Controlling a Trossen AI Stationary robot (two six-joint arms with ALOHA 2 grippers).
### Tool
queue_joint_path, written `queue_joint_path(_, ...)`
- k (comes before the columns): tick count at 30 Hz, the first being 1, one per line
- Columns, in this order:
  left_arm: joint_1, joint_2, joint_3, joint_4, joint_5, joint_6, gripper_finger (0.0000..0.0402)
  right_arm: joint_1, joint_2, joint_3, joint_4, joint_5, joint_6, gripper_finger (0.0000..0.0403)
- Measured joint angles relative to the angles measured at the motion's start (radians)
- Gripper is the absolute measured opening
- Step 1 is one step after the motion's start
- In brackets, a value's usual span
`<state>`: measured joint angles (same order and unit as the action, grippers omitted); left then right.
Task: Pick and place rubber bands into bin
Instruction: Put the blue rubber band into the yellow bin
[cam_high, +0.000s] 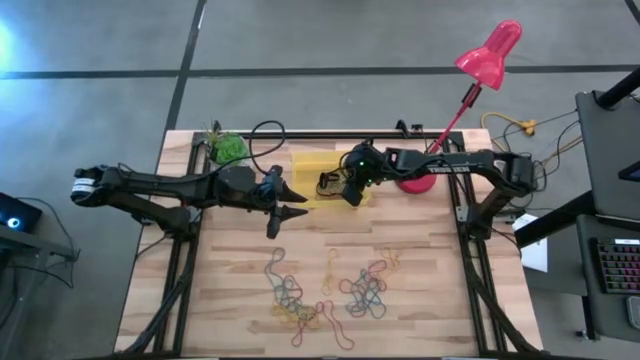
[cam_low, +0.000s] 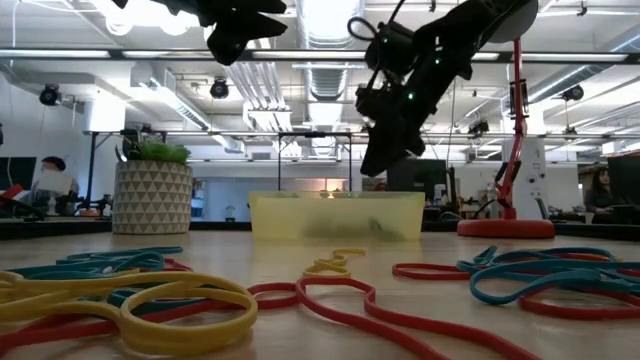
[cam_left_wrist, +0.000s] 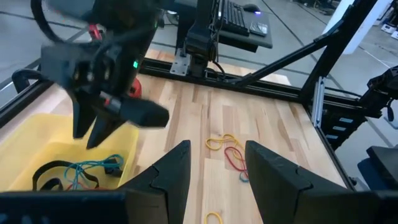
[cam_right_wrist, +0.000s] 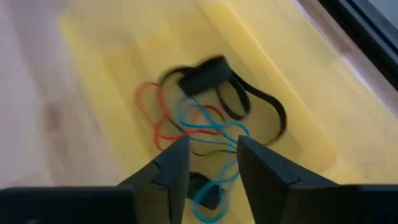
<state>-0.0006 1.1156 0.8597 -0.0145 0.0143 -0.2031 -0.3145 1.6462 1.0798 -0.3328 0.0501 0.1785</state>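
The yellow bin (cam_high: 312, 163) stands at the table's far middle. In it lie a black, a red and a blue rubber band (cam_right_wrist: 205, 118), also seen in the left wrist view (cam_left_wrist: 81, 171). My right gripper (cam_right_wrist: 213, 155) hangs open just above the bin's right part (cam_high: 347, 192), fingers slanting down, nothing between them. Several loose rubber bands (cam_high: 320, 290) in red, yellow, blue and green lie on the table's near half. My left gripper (cam_high: 288, 203) waits open, raised beside the bin's left end.
A white plant pot (cam_high: 225, 147) stands at the far left. The red lamp's base (cam_high: 415, 182) is right of the bin, its head (cam_high: 488, 55) beyond the table. A black cable loop (cam_high: 268, 130) hangs from my left arm. Two more bands (cam_left_wrist: 227, 149) lie ahead of my left gripper.
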Motion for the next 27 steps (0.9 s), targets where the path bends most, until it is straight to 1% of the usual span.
queue_joint_path(5, 0.0, 0.0, -0.002, -0.082, 0.0, 0.0, 0.0136, 0.008, -0.078, 0.003, -0.043, -0.126, -0.026, 0.0141)
queue_joint_path(10, 0.0, 0.01, -0.005, -0.11, 0.0, 0.0, 0.0136, 0.044, -0.172, 0.001, -0.202, -0.203, -0.04, 0.0135)
queue_joint_path(15, 0.0, 0.03, -0.009, -0.108, 0.0, 0.005, 0.0136, 0.127, -0.26, -0.006, -0.401, -0.215, 0.016, 0.0123)
queue_joint_path(17, 0.0, 0.044, -0.01, -0.106, 0.0, 0.005, 0.0136, 0.168, -0.291, -0.016, -0.449, -0.212, 0.054, 0.0119)
queue_joint_path(23, 0.0, 0.082, -0.016, -0.098, 0.0, 0.006, 0.0136, 0.303, -0.386, -0.095, -0.462, -0.209, 0.163, 0.011)
queue_joint_path(27, 0.0, 0.107, -0.017, -0.095, 0.0, 0.008, 0.0136, 0.396, -0.422, -0.163, -0.435, -0.204, 0.225, 0.0112)
